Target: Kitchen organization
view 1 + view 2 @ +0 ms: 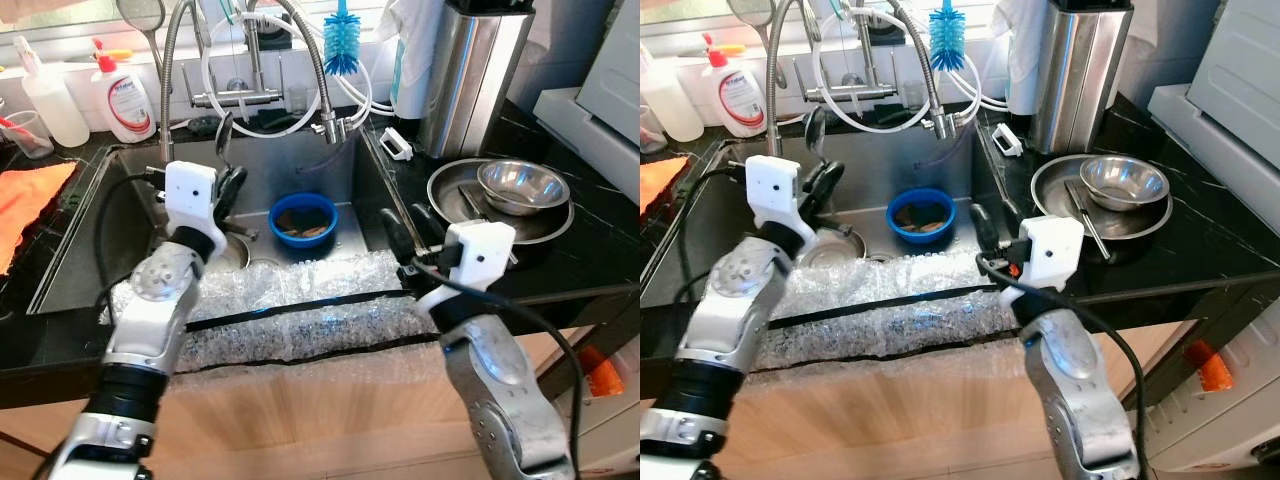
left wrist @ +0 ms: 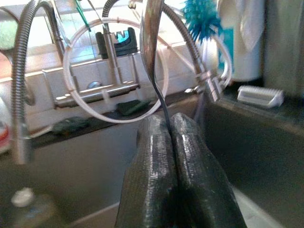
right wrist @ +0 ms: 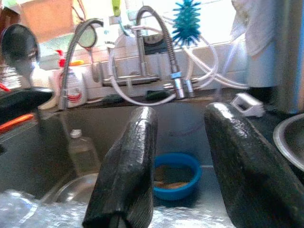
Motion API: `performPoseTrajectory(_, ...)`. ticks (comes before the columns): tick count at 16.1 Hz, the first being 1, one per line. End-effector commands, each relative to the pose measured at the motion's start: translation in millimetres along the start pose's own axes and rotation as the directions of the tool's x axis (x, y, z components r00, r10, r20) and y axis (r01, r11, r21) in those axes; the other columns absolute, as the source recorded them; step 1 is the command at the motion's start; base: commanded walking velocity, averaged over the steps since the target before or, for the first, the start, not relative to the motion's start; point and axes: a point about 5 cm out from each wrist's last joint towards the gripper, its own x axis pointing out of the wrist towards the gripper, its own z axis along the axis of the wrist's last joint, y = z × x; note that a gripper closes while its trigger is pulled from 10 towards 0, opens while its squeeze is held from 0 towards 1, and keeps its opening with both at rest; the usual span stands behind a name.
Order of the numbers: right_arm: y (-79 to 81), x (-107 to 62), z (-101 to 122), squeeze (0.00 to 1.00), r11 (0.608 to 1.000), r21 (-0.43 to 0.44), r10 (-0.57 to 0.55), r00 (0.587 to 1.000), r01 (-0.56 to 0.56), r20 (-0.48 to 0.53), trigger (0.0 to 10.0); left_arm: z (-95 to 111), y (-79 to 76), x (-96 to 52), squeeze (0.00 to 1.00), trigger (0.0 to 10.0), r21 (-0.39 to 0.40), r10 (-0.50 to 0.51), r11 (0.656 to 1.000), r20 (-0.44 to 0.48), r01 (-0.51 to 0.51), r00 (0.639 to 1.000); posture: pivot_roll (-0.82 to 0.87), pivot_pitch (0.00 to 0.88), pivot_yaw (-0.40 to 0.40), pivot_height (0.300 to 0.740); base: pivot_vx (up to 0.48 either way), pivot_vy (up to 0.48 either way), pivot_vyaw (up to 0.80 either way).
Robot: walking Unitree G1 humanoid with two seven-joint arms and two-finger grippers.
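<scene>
1. Here the left gripper (image 2: 173,142) hangs over the sink (image 1: 100,235), its fingers (image 2: 152,161) pinched tight on the thin handle of a spoon (image 1: 224,132), which stands upright before the faucet (image 1: 255,60).
2. The right gripper (image 3: 180,156) hovers at the sink's right edge with fingers (image 3: 128,161) spread apart, holding nothing.
3. A blue bowl (image 1: 302,222) sits on the sink floor, between the two grippers.
4. Bubble wrap (image 1: 300,320) lies across the sink's front edge.
5. On the counter (image 1: 600,250) to the right, a steel bowl (image 1: 522,186) rests in a round tray (image 1: 450,180); a steel canister (image 1: 475,75) stands behind.
6. A blue brush (image 1: 341,45) hangs by the faucet; a soap bottle (image 1: 122,98) stands back left.
</scene>
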Motion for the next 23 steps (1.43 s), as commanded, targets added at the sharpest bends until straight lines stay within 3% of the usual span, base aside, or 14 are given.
performPoseTrajectory(1, -3.0, -3.9, 3.7, 0.0, 0.999, -0.039, -0.014, 1.0, 0.015, 0.022, 10.0, -3.2, 7.2, 0.5, 0.0, 10.0, 0.057, 0.0, 0.998, -0.006, 0.0, 1.0, -0.1, 0.0, 0.06, 0.74, 0.0, 0.0, 0.0)
performPoseTrajectory(5, -9.5, -6.7, 1.3, 0.0, 0.997, -0.072, -0.036, 0.999, 0.037, 0.019, 10.0, -24.7, 23.8, -11.4, 0.0, 10.0, 0.049, 0.106, 0.993, -0.065, -0.103, 0.992, -0.1, 0.0, 0.037, 0.74, 0.0, 0.0, 0.0)
performPoseTrajectory(8, -14.2, -14.3, 0.5, 0.0, 0.994, -0.102, -0.031, 1.0, 0.031, 0.003, 10.0, -30.2, 30.5, -19.0, 0.0, 10.0, 0.07, 0.104, 0.993, -0.078, -0.099, 0.992, -0.1, 0.0, 0.034, 0.74, 0.0, 0.0, 0.0)
performPoseTrajectory(11, -23.5, -21.4, 1.8, 0.0, 0.988, -0.145, -0.049, 0.999, 0.047, -0.007, 10.0, -39.9, 29.1, -24.5, 0.0, 10.0, 0.003, 0.105, 0.994, -0.089, -0.105, 0.991, -0.1, 0.0, 0.035, 0.74, 0.0, 0.0, 0.0)
performPoseTrajectory(15, -24.2, -20.7, -0.9, 0.0, 0.989, -0.116, -0.094, 0.996, 0.093, -0.005, 10.0, -42.7, 26.3, -24.0, 0.0, 10.0, -0.072, 0.13, 0.988, -0.094, -0.137, 0.987, -0.1, 0.0, 0.037, 0.74, 0.0, 0.0, 0.0)
performPoseTrajectory(16, -20.5, -20.5, -2.4, 0.0, 0.992, -0.088, -0.094, 0.996, 0.093, -0.008, 10.0, -45.6, 20.3, -25.2, 1.0, 10.0, -0.088, 0.1, 0.99, -0.099, -0.109, 0.99, -0.1, 0.0, 0.038, 0.74, 0.0, 0.0, 0.0)
performPoseTrajectory(23, -16.2, -21.6, -7.1, 0.0, 0.993, -0.07, -0.095, 0.995, 0.093, -0.025, 10.0, -49.1, 14.2, -31.9, 1.0, 10.0, -0.091, 0.084, 0.991, -0.107, -0.094, 0.991, -0.09, 0.0, 0.03, 0.74, 0.0, 0.0, 0.0)
